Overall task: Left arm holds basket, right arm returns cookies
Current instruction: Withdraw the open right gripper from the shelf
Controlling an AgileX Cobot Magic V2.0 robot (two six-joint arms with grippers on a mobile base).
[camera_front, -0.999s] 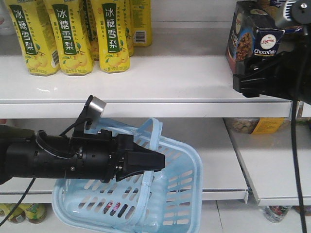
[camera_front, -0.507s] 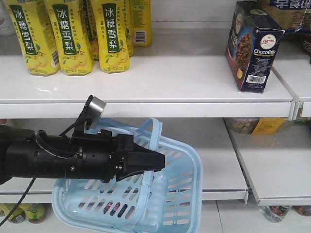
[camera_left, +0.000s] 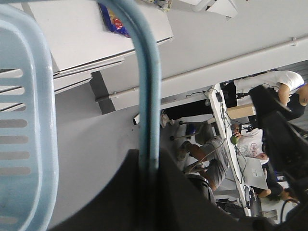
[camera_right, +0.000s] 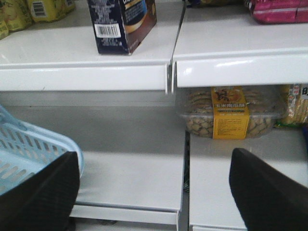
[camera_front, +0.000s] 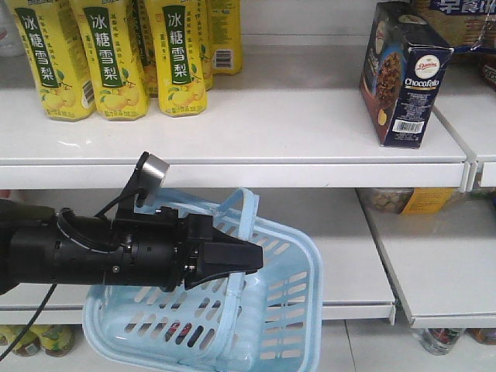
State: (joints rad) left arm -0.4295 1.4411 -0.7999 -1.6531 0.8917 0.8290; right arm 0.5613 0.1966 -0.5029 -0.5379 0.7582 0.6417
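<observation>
The dark navy "Chocofello" cookies box (camera_front: 403, 74) stands upright on the upper white shelf (camera_front: 256, 132) at the right; it also shows in the right wrist view (camera_right: 121, 24). My left arm (camera_front: 101, 252) reaches in from the left, and its gripper (camera_front: 246, 260) is shut on a hoop handle (camera_left: 147, 86) of the light blue basket (camera_front: 256, 310), which hangs tilted below. My right gripper (camera_right: 154, 192) is open and empty, low in front of the lower shelf; the right arm is out of the front view.
Yellow pear-drink bottles (camera_front: 108, 54) stand at the upper shelf's left. A clear tub of snacks with a yellow label (camera_right: 230, 113) sits on the lower right shelf. A pink packet (camera_right: 279, 10) lies on the upper right shelf. People and desks show behind in the left wrist view.
My right gripper let go of the cookies box on the upper shelf and drew back out of the front view. The left arm and basket have barely moved.
</observation>
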